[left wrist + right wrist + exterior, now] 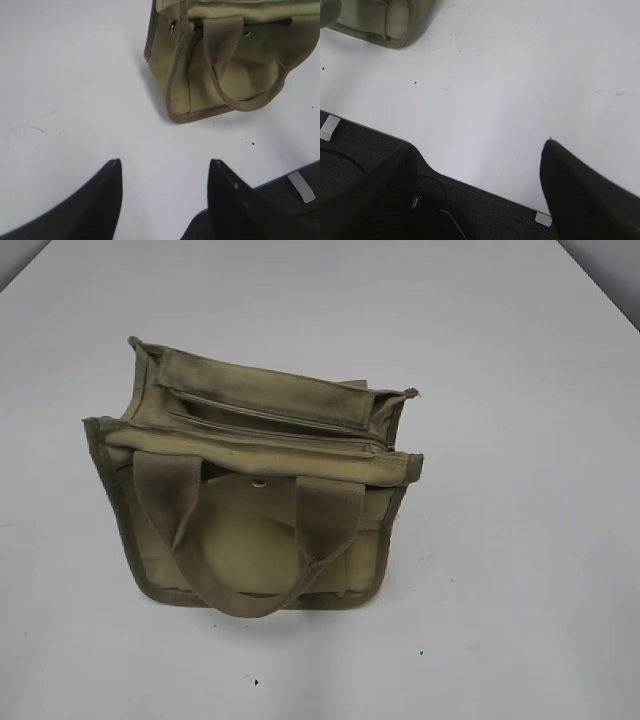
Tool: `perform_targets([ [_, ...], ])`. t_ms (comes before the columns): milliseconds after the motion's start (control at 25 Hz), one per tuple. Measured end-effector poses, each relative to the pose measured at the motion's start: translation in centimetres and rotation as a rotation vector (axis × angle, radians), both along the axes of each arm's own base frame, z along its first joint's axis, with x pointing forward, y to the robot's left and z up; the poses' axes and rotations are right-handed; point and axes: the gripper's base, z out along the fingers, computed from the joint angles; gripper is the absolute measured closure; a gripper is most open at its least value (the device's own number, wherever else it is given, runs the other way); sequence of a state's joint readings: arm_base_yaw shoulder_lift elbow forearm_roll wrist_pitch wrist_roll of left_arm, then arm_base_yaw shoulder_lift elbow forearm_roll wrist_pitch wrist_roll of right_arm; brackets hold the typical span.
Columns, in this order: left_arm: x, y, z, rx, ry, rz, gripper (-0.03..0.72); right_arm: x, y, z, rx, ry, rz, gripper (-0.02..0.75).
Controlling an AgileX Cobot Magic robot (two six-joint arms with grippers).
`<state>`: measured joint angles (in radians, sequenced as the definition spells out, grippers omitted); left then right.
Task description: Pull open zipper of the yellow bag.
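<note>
At the near edge of the table [540, 540], where the white top meets a dark mat, I have both grippers hanging back from the work. My left gripper [165, 167] shows two dark fingers [107, 192] spread apart over bare white surface, grasping nothing. My right gripper [475, 150] sits lower over the mat edge, its fingers [570, 180] spread wider still and likewise empty. Neither one touches the bag; I see neither of them in the exterior view.

Farther in, near the middle of the table, the yellow bag [250, 530] stands upright on its base, well apart from both grippers. From my left wrist camera it lies ahead and to the right, its near bottom corner bound in darker edging. From the right wrist camera only a corner of it shows at the upper left. Its front webbing handle [240, 595] droops down over the front panel in a wide loop. A small round metal snap [260, 482] sits just under the front rim, between the handle's two straps.

Beyond that, across the boxy top panel, the zipper [270, 415] runs as a thin line slanting from the left end toward the right end. I cannot make out its pull tab, nor tell how far it is drawn. Behind the bag the white table runs on to its far corners.
</note>
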<state>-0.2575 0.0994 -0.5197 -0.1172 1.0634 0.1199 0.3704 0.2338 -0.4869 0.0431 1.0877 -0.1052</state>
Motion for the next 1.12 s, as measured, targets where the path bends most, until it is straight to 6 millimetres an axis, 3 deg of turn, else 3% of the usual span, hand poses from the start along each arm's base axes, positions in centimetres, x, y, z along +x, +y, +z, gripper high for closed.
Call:
perform_targets([
  [160, 0.0, 0.0, 0.0, -0.001, -0.004, 0.017, 0.265, -0.2, -0.1, 0.0, 0.015, -0.012, -0.043, 0.144],
  [480, 0.1, 0.1, 0.0, -0.003, -0.006, 0.23, 0.27, -0.3, -0.2, 0.1, 0.077, -0.015, -0.26, 0.145],
  [880, -1.4, 0.2, 0.0, -0.016, -0.105, 0.259, 0.27, -3.3, -0.1, 0.4, 0.168, -0.207, -0.24, 0.145],
  [1120, -1.4, 0.2, 0.0, -0.017, -0.105, 0.259, 0.27, -3.3, 0.0, 0.4, 0.18, -0.211, -0.234, 0.145],
])
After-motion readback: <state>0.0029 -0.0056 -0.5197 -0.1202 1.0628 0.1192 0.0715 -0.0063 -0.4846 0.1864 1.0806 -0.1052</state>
